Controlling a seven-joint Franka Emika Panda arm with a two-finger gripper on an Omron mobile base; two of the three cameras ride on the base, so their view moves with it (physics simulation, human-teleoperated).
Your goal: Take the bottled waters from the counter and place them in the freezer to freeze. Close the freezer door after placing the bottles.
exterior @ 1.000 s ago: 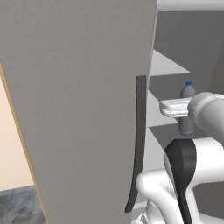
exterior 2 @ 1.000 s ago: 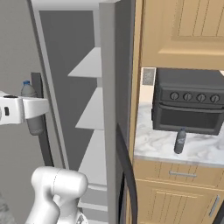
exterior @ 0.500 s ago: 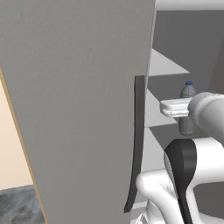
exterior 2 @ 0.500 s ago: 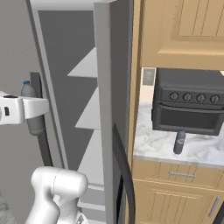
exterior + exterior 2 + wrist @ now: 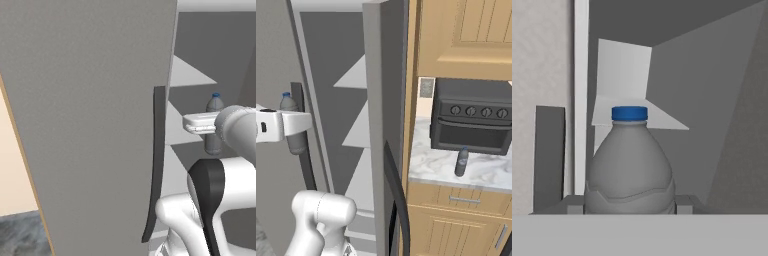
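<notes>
The left base view looks forward from behind the arm's left side, close against the closed fridge door, past its edge into the freezer (image 5: 200,75). The right base view faces the same way from the arm's right, taking in the freezer shelves and the counter (image 5: 481,172) beyond. Both share the held bottle (image 5: 214,125) and freezer interior. The hand view sits right behind that bottle, looking along the pincer into the freezer.

One grey, blue-capped water bottle (image 5: 630,165) is upright at the open freezer (image 5: 351,125); the other bottle (image 5: 461,161) stands on the counter (image 5: 486,172) near its front edge.
</notes>
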